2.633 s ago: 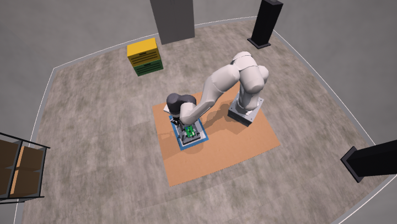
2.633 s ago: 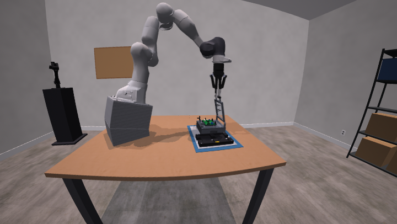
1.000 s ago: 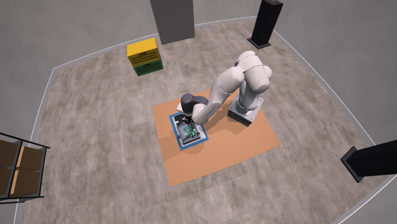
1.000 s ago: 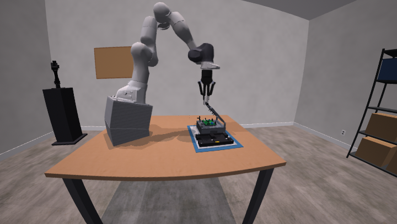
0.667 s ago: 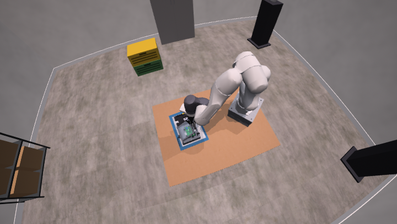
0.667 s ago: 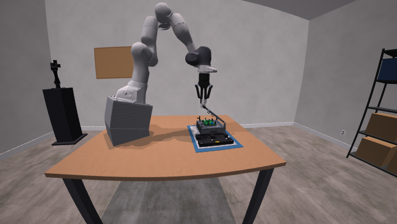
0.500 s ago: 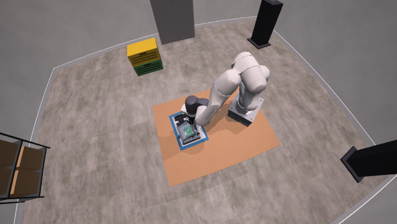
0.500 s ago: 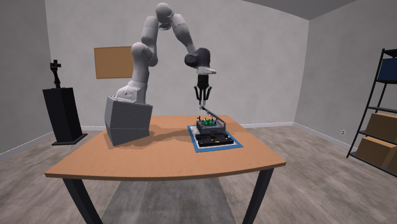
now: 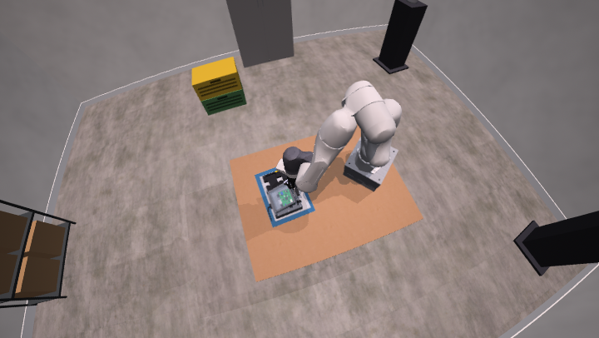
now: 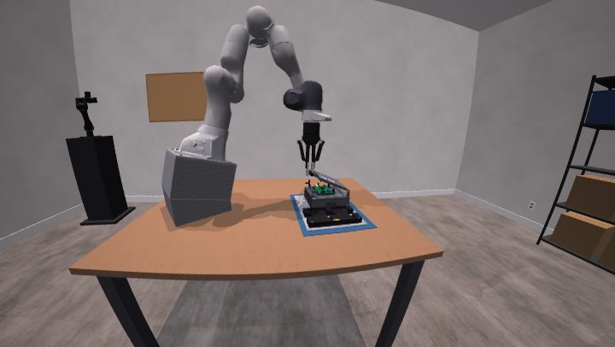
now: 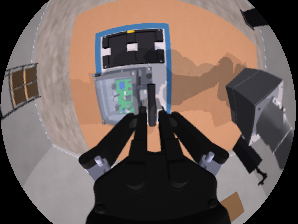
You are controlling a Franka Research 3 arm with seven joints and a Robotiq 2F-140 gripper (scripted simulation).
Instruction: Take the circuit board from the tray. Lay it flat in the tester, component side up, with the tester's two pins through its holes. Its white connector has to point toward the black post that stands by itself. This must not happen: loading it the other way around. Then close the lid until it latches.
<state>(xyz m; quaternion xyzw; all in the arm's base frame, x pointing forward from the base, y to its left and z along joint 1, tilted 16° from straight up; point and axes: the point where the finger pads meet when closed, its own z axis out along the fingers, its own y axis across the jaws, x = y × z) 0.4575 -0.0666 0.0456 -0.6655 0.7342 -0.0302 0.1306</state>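
Note:
The grey tester (image 10: 325,198) stands on a blue mat (image 10: 333,223) on the table, behind the empty black tray (image 10: 331,215). The green circuit board (image 10: 322,188) lies in the tester, component side up. The tester's lid (image 10: 330,179) is tilted, low over the board, its raised free edge at the far left. My gripper (image 10: 311,171) points straight down and is shut on that raised lid edge. In the wrist view the fingers pinch the lid edge (image 11: 148,92) beside the board (image 11: 121,94), with the tray (image 11: 132,50) beyond. From overhead the arm partly hides the tester (image 9: 284,201).
The robot's grey base block (image 10: 197,185) stands at the left back of the table. A black pedestal with a camera (image 10: 96,176) is on the floor to the left, a shelf with boxes (image 10: 589,207) to the right, and yellow and green crates (image 9: 218,86) lie far off.

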